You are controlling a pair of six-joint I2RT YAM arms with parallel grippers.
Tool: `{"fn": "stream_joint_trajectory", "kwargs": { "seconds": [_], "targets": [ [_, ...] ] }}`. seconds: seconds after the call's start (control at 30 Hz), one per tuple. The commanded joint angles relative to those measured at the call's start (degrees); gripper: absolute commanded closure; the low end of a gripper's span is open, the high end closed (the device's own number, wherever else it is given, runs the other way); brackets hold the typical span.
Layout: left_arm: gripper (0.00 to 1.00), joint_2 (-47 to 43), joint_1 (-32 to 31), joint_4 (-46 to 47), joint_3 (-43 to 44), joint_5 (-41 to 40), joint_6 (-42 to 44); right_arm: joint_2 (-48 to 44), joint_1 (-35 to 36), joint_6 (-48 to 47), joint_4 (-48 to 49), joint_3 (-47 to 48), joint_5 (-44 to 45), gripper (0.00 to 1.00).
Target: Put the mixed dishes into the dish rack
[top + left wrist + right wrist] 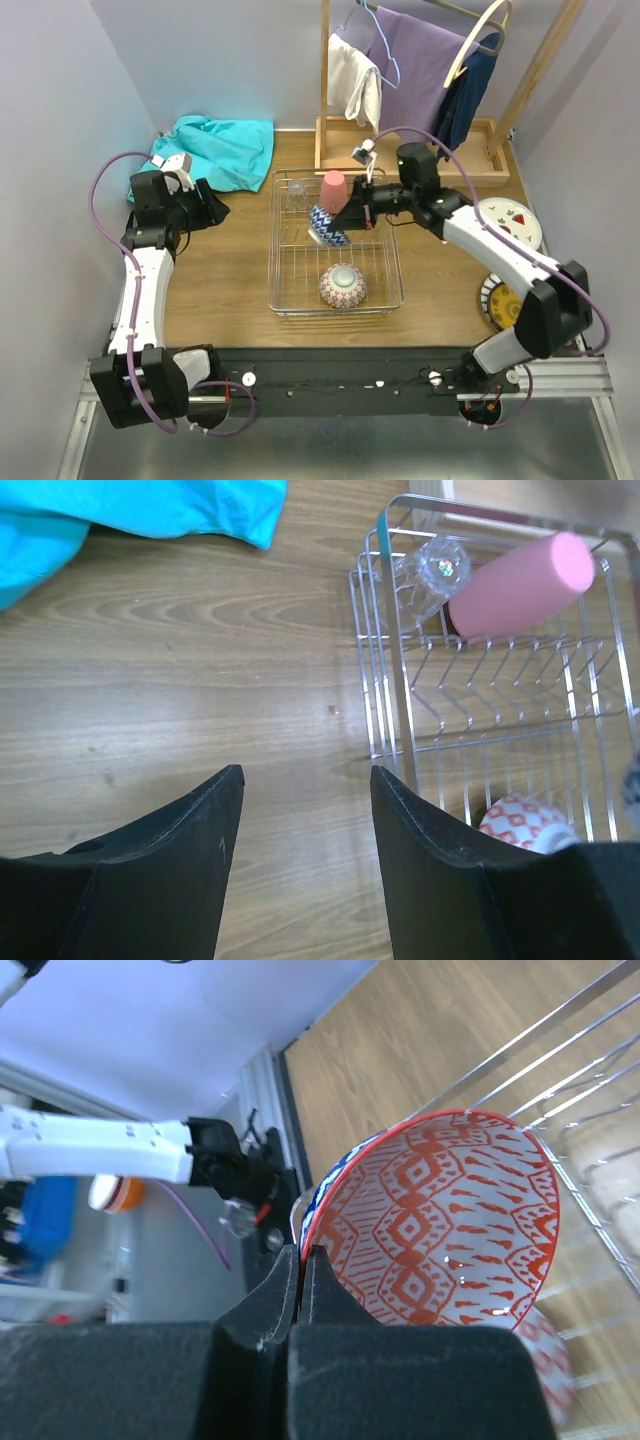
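Blue-patterned ceramic bowl (328,226): your right tool (303,1252) pinches its rim, tilting it, likely to stand edgewise in the silver wire dish rack (272,262). Left tool (305,775) hangs released over the worktop.

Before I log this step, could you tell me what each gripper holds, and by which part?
The right gripper pinches the blue-patterned bowl by its rim; the left gripper is open and empty.
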Motion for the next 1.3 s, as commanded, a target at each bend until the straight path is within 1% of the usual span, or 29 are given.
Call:
{"fn": "stream_joint_trajectory", "kwargs": {
  "seconds": [0.0,0.07,0.1,0.17,0.33,0.37,0.43,0.53,0.63,0.67,0.77,0.97,1.13,1.27],
  "targets": [
    [0.38,1.2,-0.2,-7.2,4.9,-2.3,7.9,5.2,4.2,20.6,27.2,-3.0,-4.0,1.0],
    [0.38,1.9,-0.2,-7.4,6.6,-3.0,9.5,7.2,5.7,23.3,30.4,-3.3,-2.6,1.0],
    [0.38,2.1,-0.2,-7.6,7.1,-3.9,10.5,8.7,7.0,26.2,33.0,-3.5,-1.8,1.0],
    [0.38,2.9,-0.3,-7.8,8.6,-4.1,11.4,9.8,8.1,28.2,34.9,-3.4,0.4,1.0],
    [0.37,4.1,-0.2,-7.2,10.3,-4.9,13.2,11.1,10.1,31.0,30.5,-1.4,9.1,1.0],
    [0.37,4.3,-0.2,-7.1,10.6,-5.1,13.2,11.1,10.1,31.6,29.6,-1.3,12.8,1.0],
    [0.37,4.4,-0.2,-6.7,10.6,-5.3,13.3,11.7,10.0,34.7,30.3,-1.6,15.0,1.0],
    [0.37,4.6,-0.2,-6.2,10.4,-4.8,13.1,11.8,10.7,39.2,27.4,-1.5,22.3,1.0],
    [0.37,5.1,-0.4,-5.9,9.9,-4.5,13.1,12.1,12.7,43.0,27.1,-1.7,30.7,1.0],
    [0.37,5.5,-0.6,-5.6,9.8,-4.5,13.1,12.1,13.4,44.2,26.7,-1.8,36.2,1.0],
    [0.37,5.8,-0.6,-4.6,9.7,-4.7,12.4,12.9,15.4,44.7,26.7,-0.7,36.6,1.0],
    [0.37,6.1,-0.7,-2.9,9.2,-4.5,11.2,12.6,15.5,46.2,24.3,-2.3,37.0,1.0],
    [0.37,6.1,-0.7,-3.8,9.6,-4.7,10.9,11.8,15.4,47.4,26.1,-5.7,36.5,1.0],
    [0.37,5.1,-0.9,-4.4,9.3,-3.9,9.8,12.6,15.4,48.2,28.0,-6.7,35.1,0.99]
  ]
}}
